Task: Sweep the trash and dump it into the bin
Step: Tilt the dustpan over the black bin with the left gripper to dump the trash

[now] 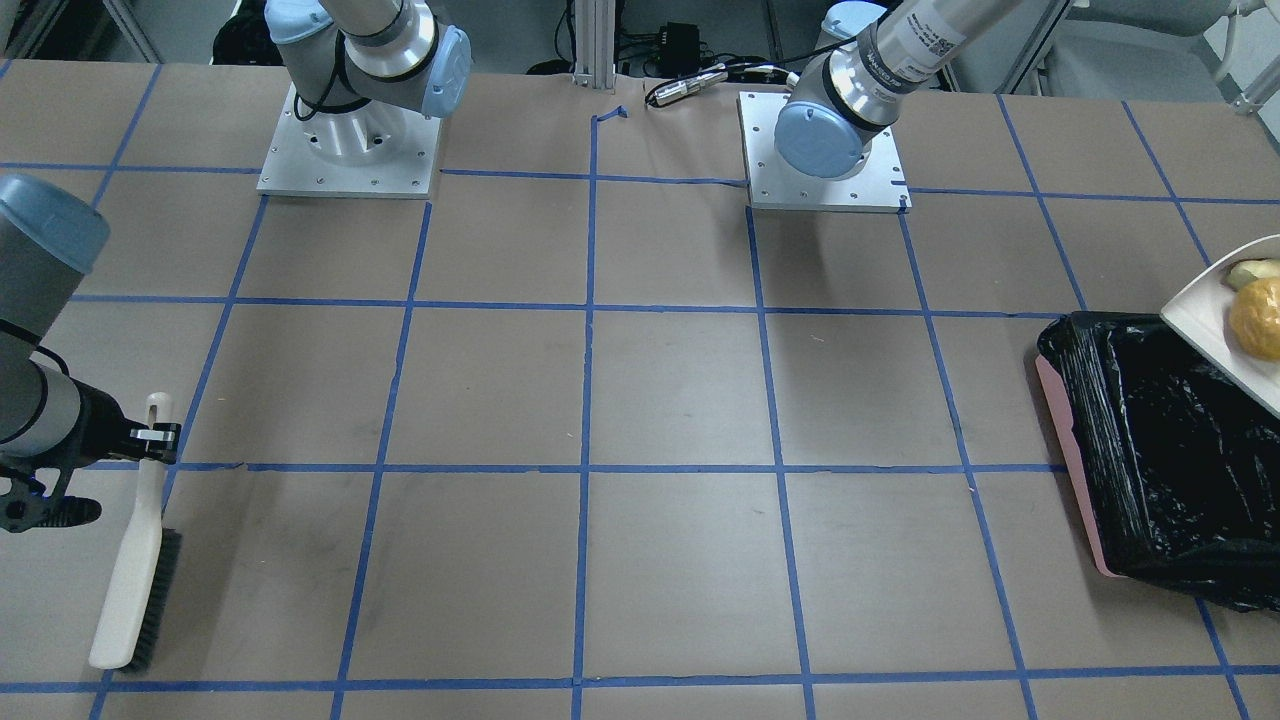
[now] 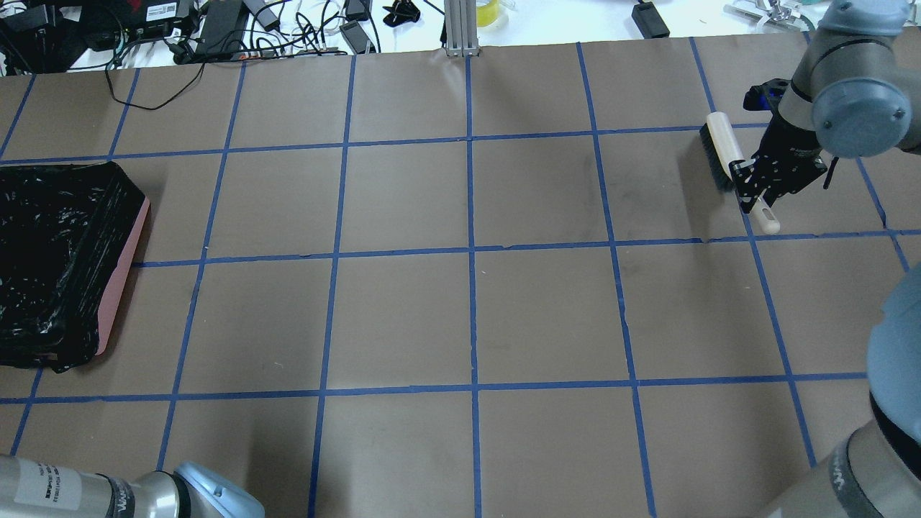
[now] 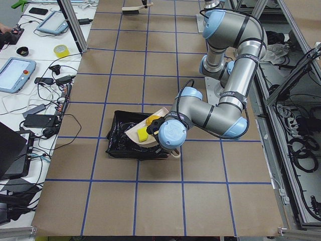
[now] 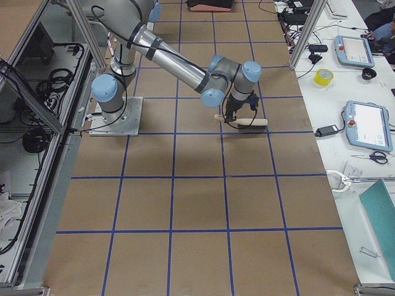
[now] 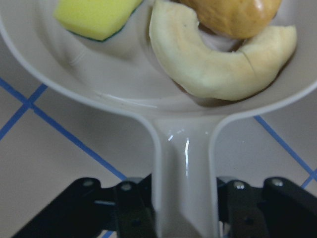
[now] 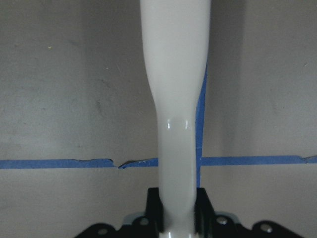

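The left gripper [image 5: 183, 206] was closed tight on the handle of the dustpan [image 5: 109, 69], and the pan hung above the bin [image 1: 1070, 470] at the table's left end. All of the trash lay in the pan, none of it in the bin yet: the orange-yellow lump [image 5: 233, 17], the yellow sponge wedge [image 5: 94, 15] and the cream crescent slice [image 5: 213, 69], with the lump touching the slice. The right gripper [image 6: 178, 210] was clamped on the handle of the brush [image 1: 130, 560], far away at the other end of the table [image 2: 468, 316]. It could not be told whether the bristles touched the surface.

The main danger, judging from here, was a miss. In the front-facing view the pan covered only a corner of the bin, so if it tipped there, a piece could fall over the rim onto the table. The round lump seemed the most likely to roll fast and bounce from the crinkly black bag. The light sponge might instead stay stuck in the pan if the tilt was too gentle. A tilt to one side could let pieces slip over the pan's side wall. The smooth handle might also turn between the jaws under the load. If the pan came too low, its edge could push the bin or catch the bag.
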